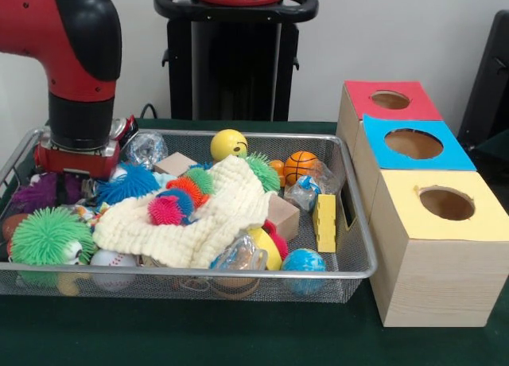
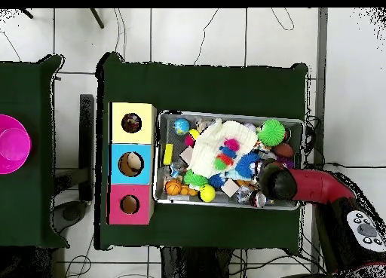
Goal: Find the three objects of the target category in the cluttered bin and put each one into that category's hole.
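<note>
A wire-mesh bin [image 1: 354, 223] [image 2: 160, 193] holds a heap of toys under a cream cloth [image 1: 199, 215] [image 2: 215, 139]. Around the cloth lie spiky balls in green [image 1: 48, 237], blue [image 1: 127, 183], purple [image 1: 40, 192] and pink [image 1: 165, 210]. A yellow ball [image 1: 228, 144], a small basketball [image 1: 301, 166], a globe ball [image 1: 303, 262], a baseball [image 1: 111, 262], wooden blocks [image 1: 282, 216] and a yellow holed block [image 1: 324, 222] also show. My gripper [image 1: 75, 169] [image 2: 265, 177] reaches down into the bin's left end in the front view, its tip buried among the toys.
Three wooden boxes with round holes stand beside the bin: red-topped [image 1: 391, 100] [image 2: 130, 204], blue-topped [image 1: 413, 143] [image 2: 130, 163], yellow-topped [image 1: 445, 203] [image 2: 132, 123]. A pink bowl [image 2: 11, 143] sits on a separate table. Crinkled clear plastic items [image 1: 147, 149] lie in the bin.
</note>
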Controlling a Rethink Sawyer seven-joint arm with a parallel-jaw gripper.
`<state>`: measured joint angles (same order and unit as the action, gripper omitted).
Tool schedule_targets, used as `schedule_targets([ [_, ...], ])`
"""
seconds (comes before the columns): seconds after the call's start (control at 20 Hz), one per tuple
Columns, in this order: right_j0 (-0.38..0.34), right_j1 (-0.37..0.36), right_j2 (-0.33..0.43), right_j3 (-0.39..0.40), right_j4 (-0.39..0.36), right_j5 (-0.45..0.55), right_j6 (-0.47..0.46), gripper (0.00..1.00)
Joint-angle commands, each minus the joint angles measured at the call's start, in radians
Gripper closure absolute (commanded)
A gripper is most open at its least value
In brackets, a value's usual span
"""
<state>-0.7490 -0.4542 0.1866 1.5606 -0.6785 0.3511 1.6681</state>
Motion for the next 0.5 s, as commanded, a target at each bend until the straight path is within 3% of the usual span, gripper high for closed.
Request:
schedule_targets([
  [0.05, 0.012, -0.025, 0.16, 0.099, 0.015, -0.03, -0.019, 0.0],
  [0.5, 0.053, -0.099, 0.15, 0.103, 0.049, 0.079, -0.019, 0.0],
])
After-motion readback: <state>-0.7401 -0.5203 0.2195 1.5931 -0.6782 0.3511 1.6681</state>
